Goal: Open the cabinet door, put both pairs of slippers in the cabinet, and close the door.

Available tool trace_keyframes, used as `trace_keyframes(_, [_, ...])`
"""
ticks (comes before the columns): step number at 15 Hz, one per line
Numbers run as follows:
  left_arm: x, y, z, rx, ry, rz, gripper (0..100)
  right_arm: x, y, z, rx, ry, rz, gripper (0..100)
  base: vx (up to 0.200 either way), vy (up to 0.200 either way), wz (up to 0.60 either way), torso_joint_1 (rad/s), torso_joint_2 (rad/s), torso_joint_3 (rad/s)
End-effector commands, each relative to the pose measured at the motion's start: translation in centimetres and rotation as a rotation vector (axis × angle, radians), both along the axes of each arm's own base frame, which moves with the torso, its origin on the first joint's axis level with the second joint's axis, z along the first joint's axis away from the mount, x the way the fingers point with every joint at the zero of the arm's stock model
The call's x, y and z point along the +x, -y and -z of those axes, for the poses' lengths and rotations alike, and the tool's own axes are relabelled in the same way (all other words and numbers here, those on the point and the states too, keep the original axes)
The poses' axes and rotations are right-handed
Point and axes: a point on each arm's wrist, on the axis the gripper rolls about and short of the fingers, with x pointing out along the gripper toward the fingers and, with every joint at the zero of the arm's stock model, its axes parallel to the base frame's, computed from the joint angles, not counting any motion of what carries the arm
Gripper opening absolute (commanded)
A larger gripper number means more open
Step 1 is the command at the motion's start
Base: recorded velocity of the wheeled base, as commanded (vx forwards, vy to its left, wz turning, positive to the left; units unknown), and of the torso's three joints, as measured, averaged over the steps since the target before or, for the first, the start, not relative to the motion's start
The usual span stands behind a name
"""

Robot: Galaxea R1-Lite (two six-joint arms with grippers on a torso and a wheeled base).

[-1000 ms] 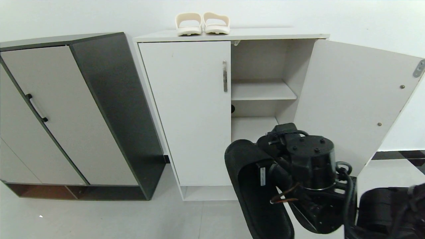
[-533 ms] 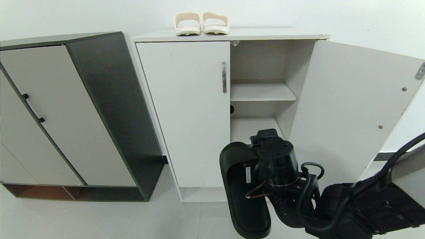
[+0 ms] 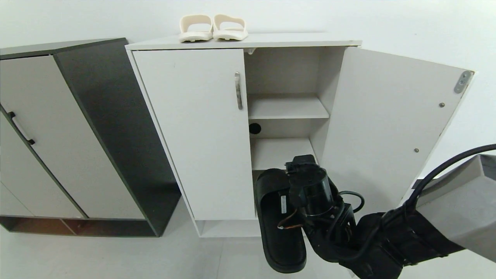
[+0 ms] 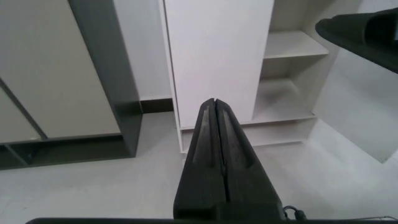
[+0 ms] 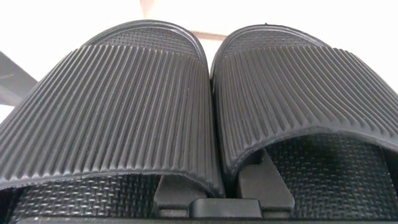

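Head view: a white cabinet (image 3: pixel 193 131) stands against a wall with its left door closed and its right door (image 3: pixel 383 124) swung wide open, showing an upper shelf (image 3: pixel 286 107) and a lower shelf (image 3: pixel 281 153), both bare. The right gripper (image 5: pixel 221 190) holds the black slippers (image 3: pixel 279 217) just in front of the open half, below the edge of the lower shelf and above the floor (image 3: pixel 116 255), not yet inside. One footbed faces the camera and the arm hides most of the other. The cream slippers (image 3: pixel 213 28) sit side by side on the cabinet top, above the closed door. A dark cabinet (image 3: pixel 108 128) stands just beside the white one, on the robot's left.

Right wrist view: two ribbed black straps lie side by side, and the jaws reach in under them, clamped on the two inner walls where the slippers touch.

Left wrist view: the left gripper (image 4: pixel 214 109) is well back from the cabinet, jaws pressed together with nothing between them.

Both pairs look like light, soft moulded foam that bends easily. Pinching the two touching inner walls carries a pair as one. Unsupported ends may sag or swing, so they could catch a shelf edge. The ribbing should help against slipping. The cream pair would probably suit the same hold
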Motion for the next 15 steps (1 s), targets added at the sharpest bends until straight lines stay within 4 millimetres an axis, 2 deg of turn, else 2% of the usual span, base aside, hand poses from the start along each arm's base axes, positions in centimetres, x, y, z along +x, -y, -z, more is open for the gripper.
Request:
trace_keyframes(1, [0.0,0.0,0.0,0.0,-0.002,0.0,0,0.3,-0.1,0.6,-0.004,-0.002,0.006,0,0.0,0.0,0.0,0.0,0.0,0.0])
trace_keyframes(4, [0.0,0.0,0.0,0.0,-0.002,0.0,0,1.5,-0.7,2.2,-0.019,-0.018,0.016,0,0.0,0.0,0.0,0.0,0.0,0.0])
trace_keyframes(9, [0.0,0.0,0.0,0.0,-0.002,0.0,0,2.3,-0.6,2.7,-0.018,-0.015,0.034,0,0.0,0.0,0.0,0.0,0.0,0.0])
trace_keyframes(15, [0.0,0.0,0.0,0.0,-0.002,0.0,0,3.3,-0.5,4.5,-0.046,-0.042,0.048,0,0.0,0.0,0.0,0.0,0.0,-0.046])
